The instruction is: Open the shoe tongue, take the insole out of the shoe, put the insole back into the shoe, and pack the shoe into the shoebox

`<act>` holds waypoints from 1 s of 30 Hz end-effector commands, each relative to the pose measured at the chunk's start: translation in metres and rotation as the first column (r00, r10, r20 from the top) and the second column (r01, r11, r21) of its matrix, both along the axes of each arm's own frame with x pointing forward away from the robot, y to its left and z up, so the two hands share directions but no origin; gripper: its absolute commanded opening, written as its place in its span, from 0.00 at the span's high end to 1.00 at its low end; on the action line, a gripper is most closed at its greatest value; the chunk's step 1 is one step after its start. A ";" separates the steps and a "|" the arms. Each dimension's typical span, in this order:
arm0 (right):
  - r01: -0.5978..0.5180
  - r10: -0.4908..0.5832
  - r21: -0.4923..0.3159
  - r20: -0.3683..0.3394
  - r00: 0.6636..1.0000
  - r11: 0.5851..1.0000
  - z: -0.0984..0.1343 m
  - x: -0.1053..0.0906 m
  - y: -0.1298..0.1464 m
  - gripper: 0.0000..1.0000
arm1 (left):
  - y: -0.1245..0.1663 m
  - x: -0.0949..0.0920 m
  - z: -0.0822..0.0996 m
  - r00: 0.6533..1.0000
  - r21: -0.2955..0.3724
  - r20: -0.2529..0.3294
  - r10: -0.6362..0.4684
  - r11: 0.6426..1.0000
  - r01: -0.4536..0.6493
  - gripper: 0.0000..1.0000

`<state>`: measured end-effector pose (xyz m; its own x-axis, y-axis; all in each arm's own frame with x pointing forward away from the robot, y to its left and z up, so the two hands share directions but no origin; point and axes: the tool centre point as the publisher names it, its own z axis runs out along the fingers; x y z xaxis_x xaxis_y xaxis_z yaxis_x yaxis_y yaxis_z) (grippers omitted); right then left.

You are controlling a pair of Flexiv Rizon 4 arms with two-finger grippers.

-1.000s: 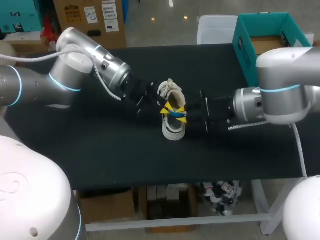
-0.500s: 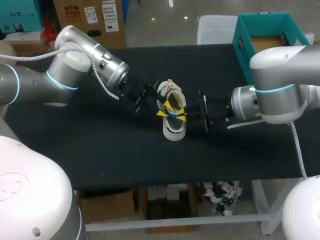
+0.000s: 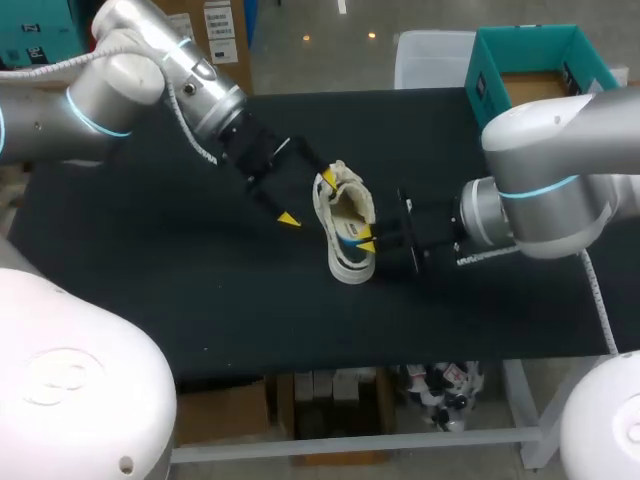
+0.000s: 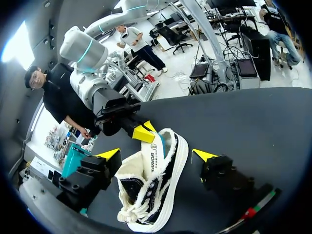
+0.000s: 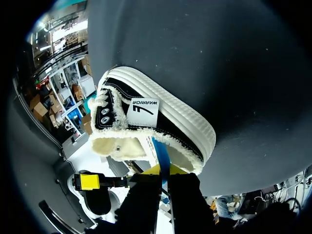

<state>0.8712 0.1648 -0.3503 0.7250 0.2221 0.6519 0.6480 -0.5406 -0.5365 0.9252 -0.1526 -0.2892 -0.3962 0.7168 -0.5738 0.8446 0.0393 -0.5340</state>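
Tabletop: black cloth-covered tabletop (image 3: 200, 290), carrying the shoe at mid-table and the box at its far right corner.
Shoe: black canvas sneaker with white fleece lining, white laces and ribbed white rubber sole (image 3: 345, 215), resting on the tabletop between the two arms. The mouth is turned up and open. The lace end lies toward the left arm, the heel end toward the right arm.
Insole: thin blue insole (image 5: 161, 151), showing as a narrow strip that runs out of the sneaker's mouth at the heel rim and into the right fingers (most of it is hidden inside the shoe).
Left end effector: left end effector (image 3: 308, 199) spread wide. In its own wrist view the sneaker lies in the gap between the fingers, and neither yellow tip is seen pressing it. In the head view one tip sits just beside the lace end, the other is out over bare tabletop.
Right end effector: right end effector (image 5: 163, 170) at the heel, its yellow tips pinched together on the blue insole from both sides, just outside the fleece rim.
Shoebox: teal cardboard shoebox (image 3: 492, 62), open-topped, well apart from the sneaker, beyond the right arm (brown floor visible inside).
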 end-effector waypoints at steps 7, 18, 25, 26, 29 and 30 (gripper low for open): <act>-0.009 0.003 -0.104 -0.057 0.998 0.995 -0.018 0.002 0.011 1.00 | 0.025 -0.002 0.015 0.993 0.156 0.116 -0.032 0.988 0.013 0.00; 0.016 -0.039 -0.260 -0.081 0.996 0.965 -0.032 0.001 0.013 1.00 | 0.075 0.008 0.035 0.964 0.311 0.048 0.263 0.913 -0.264 0.00; 0.075 -0.092 -0.344 -0.034 0.995 0.936 -0.030 -0.003 0.008 0.00 | 0.112 0.002 0.045 0.871 0.383 0.085 0.484 0.791 -0.477 0.00; 0.084 -0.097 -0.342 -0.021 0.995 0.936 -0.028 -0.004 0.007 0.00 | 0.114 0.000 0.046 0.865 0.386 0.083 0.495 0.784 -0.486 0.00; 0.100 -0.101 -0.324 0.015 0.995 0.941 -0.017 -0.004 0.004 0.00 | 0.118 -0.004 0.046 0.854 0.393 0.088 0.513 0.770 -0.503 0.00; 0.104 -0.100 -0.321 0.028 0.995 0.942 -0.014 -0.004 0.004 0.00 | 0.119 -0.004 0.046 0.851 0.397 0.086 0.519 0.765 -0.507 0.00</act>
